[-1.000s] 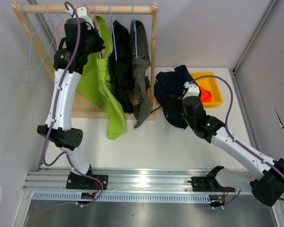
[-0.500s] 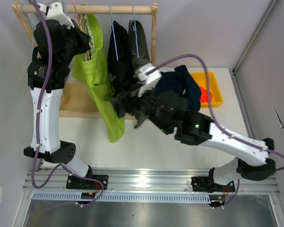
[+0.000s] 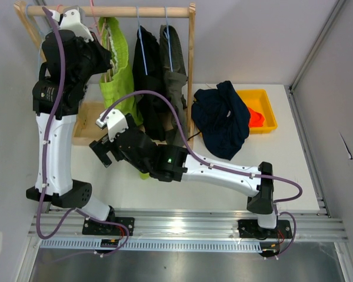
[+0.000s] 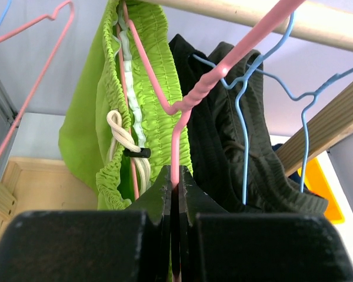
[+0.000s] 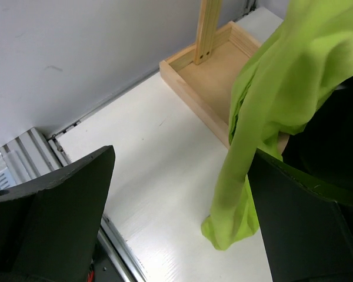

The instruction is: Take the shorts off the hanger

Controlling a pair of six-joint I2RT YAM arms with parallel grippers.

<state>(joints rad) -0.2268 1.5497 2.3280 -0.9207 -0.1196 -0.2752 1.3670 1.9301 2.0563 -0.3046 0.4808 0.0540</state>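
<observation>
The lime green shorts (image 3: 119, 64) hang on a pink hanger (image 4: 206, 88) at the left of the wooden rack rail (image 3: 135, 10). My left gripper (image 3: 99, 40) is shut on the hanger's wire below its twisted neck (image 4: 177, 179). The black shorts (image 3: 147, 76) and the olive-grey shorts (image 3: 175, 64) hang on blue hangers (image 4: 244, 117) to the right. My right gripper (image 3: 103, 150) is open and empty, low beside the green shorts' hanging leg (image 5: 270, 117), whose end rests on the table. The navy shorts (image 3: 223, 117) lie on the table. The orange shorts (image 3: 257, 116) lie in the bin.
The rack's wooden base tray (image 3: 85, 126) sits under the hanging shorts and shows in the right wrist view (image 5: 212, 70). A yellow bin (image 3: 265, 97) stands at the back right. Empty pink and blue hangers (image 3: 38, 64) hang at the rack's left end. The metal rail (image 3: 182, 223) runs along the near edge.
My right arm has swung from the navy shorts at the right across to the left, low beside the green shorts. My left arm has shifted left and up with the pink hanger.
</observation>
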